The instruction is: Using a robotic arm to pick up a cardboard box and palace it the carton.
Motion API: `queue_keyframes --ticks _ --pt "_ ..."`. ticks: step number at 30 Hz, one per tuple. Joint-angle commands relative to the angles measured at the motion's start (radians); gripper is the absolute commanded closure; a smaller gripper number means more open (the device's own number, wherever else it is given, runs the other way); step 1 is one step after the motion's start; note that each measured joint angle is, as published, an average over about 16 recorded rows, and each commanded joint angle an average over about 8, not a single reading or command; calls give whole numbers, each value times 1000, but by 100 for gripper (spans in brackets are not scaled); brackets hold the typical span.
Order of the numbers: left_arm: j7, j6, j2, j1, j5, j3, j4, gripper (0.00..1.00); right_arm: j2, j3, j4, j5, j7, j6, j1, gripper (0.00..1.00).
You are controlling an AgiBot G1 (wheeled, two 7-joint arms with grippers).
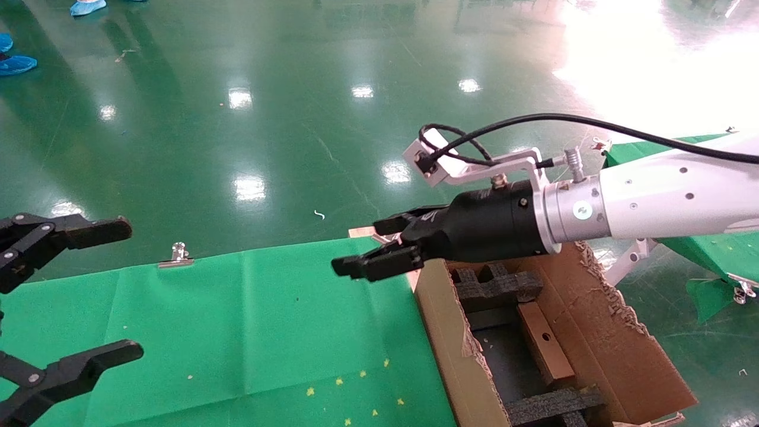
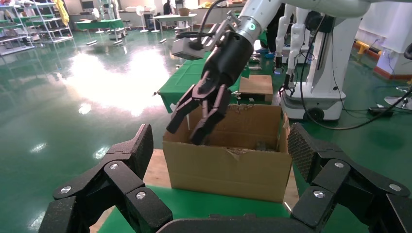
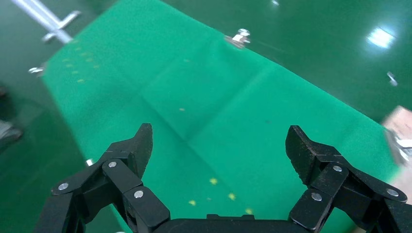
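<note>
The cloth (image 1: 249,320) is bright green, flecked with small yellow specks. Beside it, the carton (image 1: 442,332) is plain brown with black foam (image 1: 498,287) inside, and the box (image 1: 544,343) in it is lighter brown. The arm (image 1: 670,198) above is white and silver with a black gripper (image 1: 379,249). The floor (image 1: 237,118) is glossy dark green.

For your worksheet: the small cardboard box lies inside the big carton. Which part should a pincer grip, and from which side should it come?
Grip the cardboard box across its narrow width, on the two long edges, coming from above. It lies lengthwise in the carton between black foam inserts, so only its top seems reachable. The right pincer, open above the carton's far left corner, looks nearest.
</note>
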Motion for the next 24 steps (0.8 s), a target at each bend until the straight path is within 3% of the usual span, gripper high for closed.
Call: queue_keyframes --ticks 1,21,24 --pt "0 0 0 0 0 0 0 0 -2 51 -3 26 -54 -27 -37 0" --pt "0 0 0 0 0 0 0 0 -21 556 -31 286 -591 -300 -401 0" --pt "0 0 0 0 0 0 0 0 -22 594 -33 306 -632 -321 -428 0"
